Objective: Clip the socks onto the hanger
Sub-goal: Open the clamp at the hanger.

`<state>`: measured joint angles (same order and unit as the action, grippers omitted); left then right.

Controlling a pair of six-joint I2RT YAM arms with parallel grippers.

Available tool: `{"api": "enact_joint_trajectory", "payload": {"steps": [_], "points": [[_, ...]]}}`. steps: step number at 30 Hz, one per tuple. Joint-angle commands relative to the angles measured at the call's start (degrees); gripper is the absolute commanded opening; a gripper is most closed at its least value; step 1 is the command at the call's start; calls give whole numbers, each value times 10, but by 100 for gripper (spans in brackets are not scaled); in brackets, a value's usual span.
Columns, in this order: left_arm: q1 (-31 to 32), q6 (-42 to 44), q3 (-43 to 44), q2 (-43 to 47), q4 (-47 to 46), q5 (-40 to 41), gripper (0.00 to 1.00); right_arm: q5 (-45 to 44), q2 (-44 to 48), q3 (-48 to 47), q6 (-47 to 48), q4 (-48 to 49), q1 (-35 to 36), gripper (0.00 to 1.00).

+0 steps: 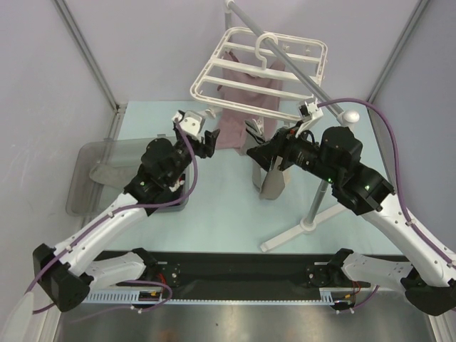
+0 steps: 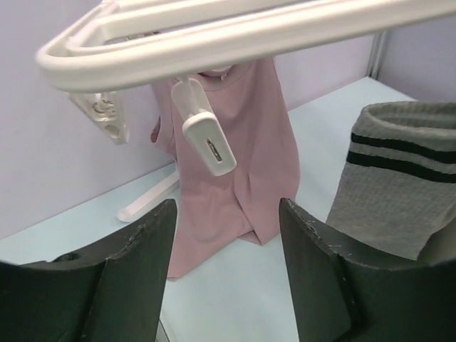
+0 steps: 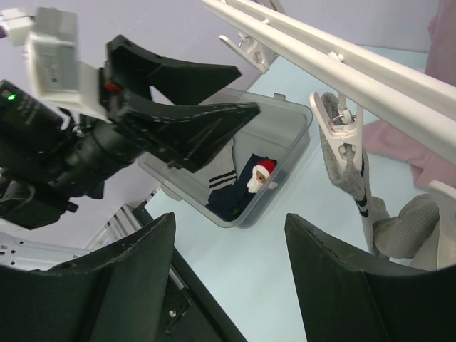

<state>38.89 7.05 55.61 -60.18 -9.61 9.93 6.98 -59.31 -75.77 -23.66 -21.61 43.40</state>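
Top external: two arms rise from the near edge of the table (image 1: 214,214) toward its middle. The left gripper (image 1: 205,142) and the right gripper (image 1: 258,152) face each other, apart, with a grey sock (image 1: 273,184) hanging just beside the right one.
Hanger (image 2: 214,39): white barred frame, hung high at the slanted rod of the pole stand (image 1: 313,206), above both grippers.
Left gripper: released — jaws spread wide with nothing between them. In the left wrist view a free clip (image 2: 206,139) dangles from the frame's near bar, above and ahead of the fingers (image 2: 135,271), untouched by them.
Right gripper: also released, jaws parted and bare. In the right wrist view it sits below the frame's bars, looking across at the left gripper.
Grey sock: on the hanger, pinched at its upper end by a holding clip (image 3: 340,132). It hangs down, dark stripes across it — near the right gripper but not in it.
Santa sock (image 3: 258,177): dark navy, off the hanger, lying in the clear bin (image 3: 292,135) at the table's left side, a striped white piece beside it.
Pink cloth (image 2: 235,178): hangs beneath the frame, behind the free clip and left of the grey sock in the left wrist view.
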Motion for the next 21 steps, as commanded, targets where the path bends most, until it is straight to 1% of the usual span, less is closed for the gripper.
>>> {"api": "enact_joint_trajectory", "payload": {"steps": [1, 6, 11, 14, 15, 18, 20, 21], "points": [[-9, 56, 29, -21, -52, 3, 64, 8, 11, -6, 9, 10, -2, 68], [-17, 47, 33, -34, -79, -9, 61, 8, 16, -6, 6, 11, -2, 68], [-29, 32, 35, -41, -83, -18, 58, 10, 15, -8, 3, 11, -2, 67], [-39, 18, 32, -39, -92, -24, 52, 13, 13, -10, 0, 13, -1, 67], [-40, 15, 33, -40, -93, -31, 46, 13, 12, -11, -1, 13, 0, 67], [-48, 5, 35, -42, -91, -43, 39, 16, 8, -19, -3, 12, 0, 66], [-52, -3, 34, -42, -93, -45, 36, 19, 5, -28, -3, 11, 2, 66], [-55, -6, 31, -41, -100, -58, 34, 19, 2, -30, -3, 10, 3, 66]]}}
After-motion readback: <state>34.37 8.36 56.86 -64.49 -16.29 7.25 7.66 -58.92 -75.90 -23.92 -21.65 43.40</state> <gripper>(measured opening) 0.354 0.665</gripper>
